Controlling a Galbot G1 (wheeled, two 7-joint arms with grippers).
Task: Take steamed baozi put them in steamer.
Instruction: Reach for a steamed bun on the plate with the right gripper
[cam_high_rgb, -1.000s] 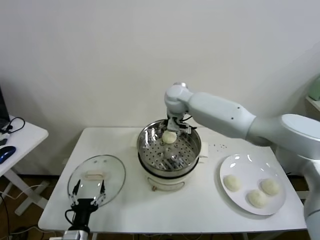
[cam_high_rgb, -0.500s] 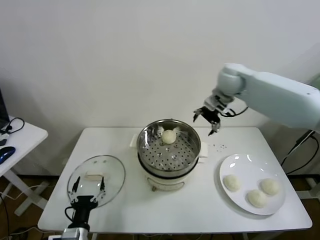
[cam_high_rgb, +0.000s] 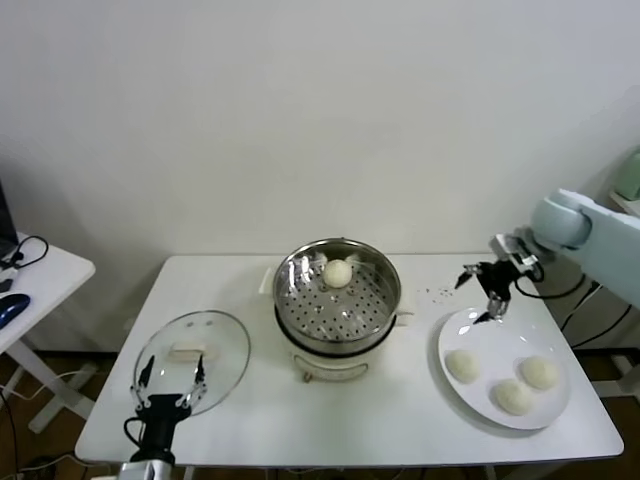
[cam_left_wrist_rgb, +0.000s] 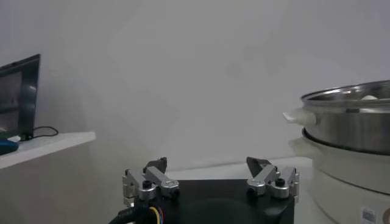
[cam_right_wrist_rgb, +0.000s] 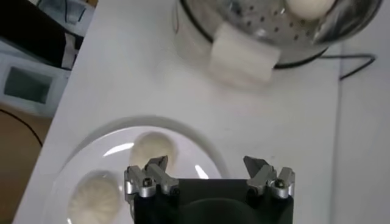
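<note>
The steel steamer (cam_high_rgb: 338, 295) stands mid-table on its cream cooker base, and one baozi (cam_high_rgb: 338, 272) lies on its perforated floor at the back. Three more baozi (cam_high_rgb: 463, 364) (cam_high_rgb: 514, 397) (cam_high_rgb: 540, 372) rest on the white plate (cam_high_rgb: 500, 335) at the right. My right gripper (cam_high_rgb: 479, 296) hangs open and empty above the plate's far left edge. In the right wrist view this gripper (cam_right_wrist_rgb: 207, 165) is over the plate (cam_right_wrist_rgb: 189, 149), with one baozi (cam_right_wrist_rgb: 152, 149) close to a fingertip and the steamer (cam_right_wrist_rgb: 262, 27) farther off. My left gripper (cam_high_rgb: 170, 385) waits open near the front left.
A round glass lid (cam_high_rgb: 205, 335) lies flat on the white table (cam_high_rgb: 400, 425) at the front left, partly under the left gripper. A side table (cam_high_rgb: 45, 275) with a blue mouse (cam_high_rgb: 12, 306) stands farther left. The cooker's white side handle (cam_right_wrist_rgb: 242, 56) juts toward the plate.
The right arm has swung from over the steamer out to the right and down over the plate. The baozi stays in the steamer. The left arm barely moved.
</note>
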